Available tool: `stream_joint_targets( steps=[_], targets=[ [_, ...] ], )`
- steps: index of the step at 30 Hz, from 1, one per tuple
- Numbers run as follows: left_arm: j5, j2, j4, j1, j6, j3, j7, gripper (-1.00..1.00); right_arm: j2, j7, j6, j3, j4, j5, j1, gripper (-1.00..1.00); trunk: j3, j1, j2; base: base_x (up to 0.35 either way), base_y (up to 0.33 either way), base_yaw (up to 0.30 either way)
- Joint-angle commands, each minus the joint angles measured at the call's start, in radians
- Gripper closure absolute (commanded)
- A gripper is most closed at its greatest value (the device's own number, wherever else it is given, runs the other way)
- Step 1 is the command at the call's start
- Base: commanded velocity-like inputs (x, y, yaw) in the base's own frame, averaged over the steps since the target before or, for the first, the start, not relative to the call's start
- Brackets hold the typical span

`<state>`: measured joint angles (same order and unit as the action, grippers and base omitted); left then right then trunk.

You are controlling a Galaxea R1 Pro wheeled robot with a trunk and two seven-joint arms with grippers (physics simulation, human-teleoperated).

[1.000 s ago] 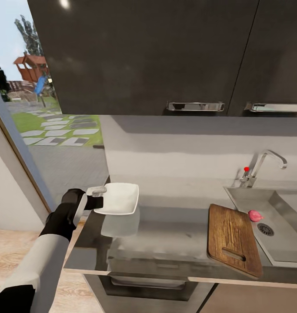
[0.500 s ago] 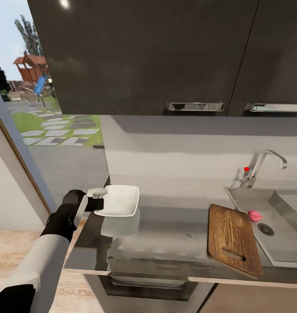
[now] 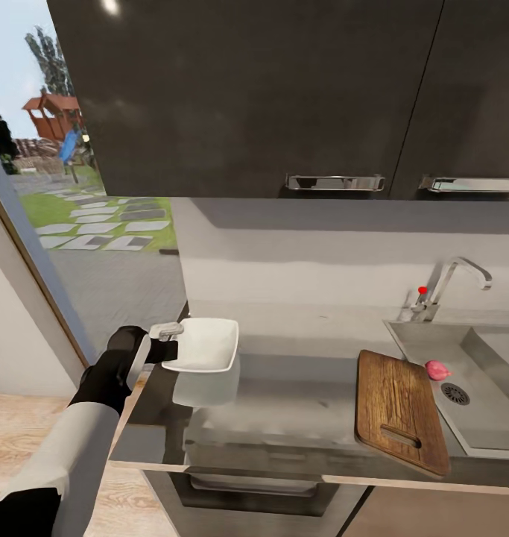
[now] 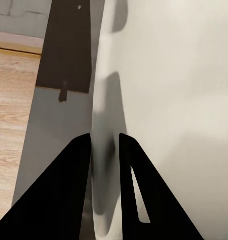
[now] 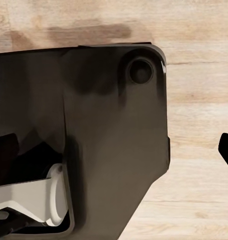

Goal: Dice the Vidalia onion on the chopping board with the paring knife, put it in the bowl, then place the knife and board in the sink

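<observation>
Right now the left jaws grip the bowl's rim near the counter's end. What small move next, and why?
Probably set the bowl down on the countertop. The left gripper holds it above the countertop, far from the board and sink.

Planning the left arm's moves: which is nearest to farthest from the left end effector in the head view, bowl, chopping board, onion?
1. Bowl, gripped at its rim by the left end effector.
2. Chopping board, across the countertop, beside the sink.
3. Onion, inside the sink.
</observation>
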<state>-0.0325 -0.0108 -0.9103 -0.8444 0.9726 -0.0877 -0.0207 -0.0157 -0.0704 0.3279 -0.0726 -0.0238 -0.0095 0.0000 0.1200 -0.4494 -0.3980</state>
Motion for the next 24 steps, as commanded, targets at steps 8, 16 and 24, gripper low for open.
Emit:
stream_joint_targets(
  steps=[8, 16, 24],
  targets=[
    [-0.003, 0.000, -0.001, -0.001, 0.004, -0.001, -0.001, 1.00, -0.001, -0.005, 0.002, -0.009, -0.001, -0.001, 0.000, -1.00, 0.002, -0.001, -0.002, 0.000, 0.000, 0.000],
    [-0.003, -0.001, -0.002, -0.001, 0.003, -0.001, 0.000, 1.00, -0.001, -0.005, 0.002, -0.009, -0.001, -0.001, 0.000, -1.00, 0.002, -0.001, -0.002, 0.000, 0.000, 0.000],
    [-0.003, -0.001, -0.003, -0.001, 0.003, -0.001, 0.001, -1.00, -0.001, -0.006, 0.002, -0.009, -0.001, -0.001, 0.000, -1.00, 0.002, -0.001, -0.002, 0.000, 0.000, 0.000]
  ],
)
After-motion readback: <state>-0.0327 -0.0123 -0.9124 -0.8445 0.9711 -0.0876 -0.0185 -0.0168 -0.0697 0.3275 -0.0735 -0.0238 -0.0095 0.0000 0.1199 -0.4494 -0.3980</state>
